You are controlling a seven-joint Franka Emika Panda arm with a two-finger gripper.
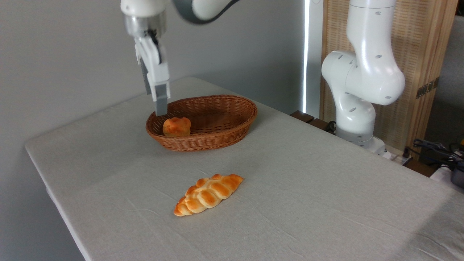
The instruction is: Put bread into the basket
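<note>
The bread (177, 126), a small round golden-orange bun, lies inside the left end of the oval brown wicker basket (232, 127). My gripper (156, 103) hangs just above and to the left of the bun, over the basket's left rim, pointing down. Its fingers (161, 103) stand apart with nothing between them, and they do not touch the bun.
A longer braided loaf (208, 194) lies on the grey tablecloth (308, 188) in front of the basket. The arm's white base (357, 108) stands at the table's far right edge. Cables and a wooden screen lie beyond it.
</note>
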